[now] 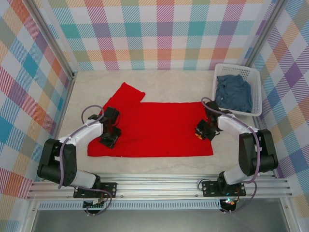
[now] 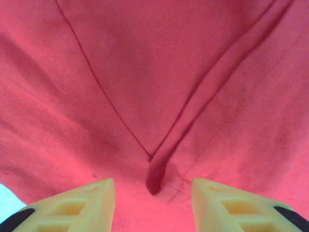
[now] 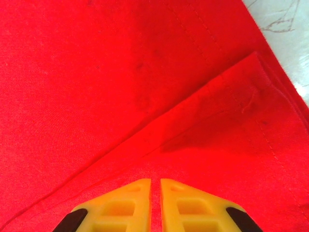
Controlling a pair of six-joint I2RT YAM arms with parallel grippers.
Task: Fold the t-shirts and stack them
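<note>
Soft, limp red t-shirt [image 1: 159, 130] flat on worktop [image 1: 169, 82]; pinch at edges. Left tool [image 2: 153, 187] released astride a pucker; right tool [image 3: 155, 186] clenched.

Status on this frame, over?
Left tool open over red t-shirt. Right tool shut at its right edge. Blue-grey t-shirt in basket. Nothing obstructing.

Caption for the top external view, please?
Red t-shirt spread on the table, left end effector and right end effector at its sides; blue-grey t-shirt in the white basket.
</note>
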